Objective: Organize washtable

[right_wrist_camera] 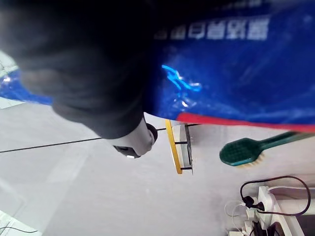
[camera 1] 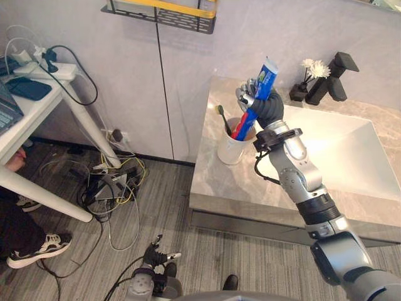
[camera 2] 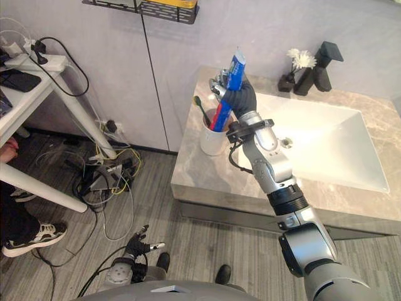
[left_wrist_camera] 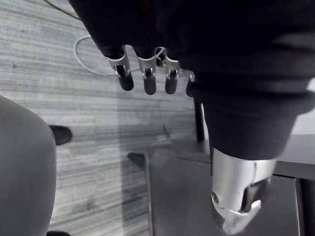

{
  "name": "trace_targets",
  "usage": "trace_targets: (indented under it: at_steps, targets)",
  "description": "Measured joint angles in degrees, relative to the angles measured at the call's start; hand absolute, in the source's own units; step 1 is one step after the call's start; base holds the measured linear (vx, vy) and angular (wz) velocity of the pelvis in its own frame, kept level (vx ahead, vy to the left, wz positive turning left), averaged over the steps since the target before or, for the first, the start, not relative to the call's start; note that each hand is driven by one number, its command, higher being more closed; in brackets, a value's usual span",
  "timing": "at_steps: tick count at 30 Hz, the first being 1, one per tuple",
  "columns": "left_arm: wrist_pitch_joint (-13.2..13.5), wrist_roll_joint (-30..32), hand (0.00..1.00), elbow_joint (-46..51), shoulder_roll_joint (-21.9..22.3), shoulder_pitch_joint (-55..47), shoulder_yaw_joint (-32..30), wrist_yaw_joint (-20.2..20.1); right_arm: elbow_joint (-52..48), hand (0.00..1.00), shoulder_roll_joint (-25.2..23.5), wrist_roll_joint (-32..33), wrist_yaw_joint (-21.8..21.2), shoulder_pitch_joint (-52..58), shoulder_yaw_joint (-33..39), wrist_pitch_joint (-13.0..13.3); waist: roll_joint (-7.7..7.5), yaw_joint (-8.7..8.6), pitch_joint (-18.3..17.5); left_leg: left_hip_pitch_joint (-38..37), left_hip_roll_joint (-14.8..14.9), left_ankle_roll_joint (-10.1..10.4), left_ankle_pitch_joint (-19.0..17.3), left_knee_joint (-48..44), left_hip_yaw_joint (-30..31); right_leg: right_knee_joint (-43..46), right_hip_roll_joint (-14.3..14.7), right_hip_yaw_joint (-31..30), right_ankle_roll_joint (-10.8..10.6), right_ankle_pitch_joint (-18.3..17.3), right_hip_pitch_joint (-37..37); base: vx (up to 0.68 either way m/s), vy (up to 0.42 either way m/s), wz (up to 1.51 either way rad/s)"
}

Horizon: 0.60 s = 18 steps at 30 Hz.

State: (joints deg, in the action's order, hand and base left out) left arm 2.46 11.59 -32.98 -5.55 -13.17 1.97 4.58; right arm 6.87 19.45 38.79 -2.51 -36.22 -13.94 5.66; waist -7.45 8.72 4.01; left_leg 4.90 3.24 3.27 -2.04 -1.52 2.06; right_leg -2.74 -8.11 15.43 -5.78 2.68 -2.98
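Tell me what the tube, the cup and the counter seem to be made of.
Tube: glossy blue plastic film, judging by its creased highlights. Cup: plain white and smooth, probably ceramic, possibly plastic. Counter: polished grey-beige stone or a stone-look slab, with faint veining and soft reflections.

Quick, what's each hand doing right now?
Left hand: open, holding nothing.
Right hand: closed around a toothpaste tube.
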Motion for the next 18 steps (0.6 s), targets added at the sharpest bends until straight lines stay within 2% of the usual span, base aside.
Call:
trace_targets:
  at_steps: [8, 9, 18]
  targets:
    - [0.01, -0.02, 0.0, 0.39, -0.13, 0.0, -0.28, 0.11, 0.1, 1.0, -0.02, -0.05, 0.14, 0.0, -0.01, 0.0, -0.5, 0.0, 0.47, 0.09, 0.02, -0.02, -0.03, -0.01, 0.05, 0.0, 0.0, -0.07, 0.01, 0.01, 0.0, 0.0, 0.0, 0.0]
    - [0.01, -0.06, 0.0, 0.48, -0.15, 0.0, -0.32, 0.25, 0.22, 0.0, -0.02, -0.06, 0.15, 0.0, -0.01, 0.0, -0.62, 0.0, 0.58, 0.11, 0.02, -0.03, -0.03, -0.01, 0.05, 0.0, 0.0, -0.08, 0.02, 0.01, 0.0, 0.0, 0.0, 0.0]
    - [-0.01, -0.05, 0.0, 0.58, -0.28, 0.05, -0.38, 0.97, 0.55, 0.0, -0.06, -0.02, -0.04, 0.12, -0.42, 0.0, -0.79, -0.05, 0.73, 0.46, 0.02, -0.01, -0.03, -0.11, -0.05, 0.02, 0.0, -0.19, 0.07, 0.05, -0.4, 0.0, 0.0, 0.0]
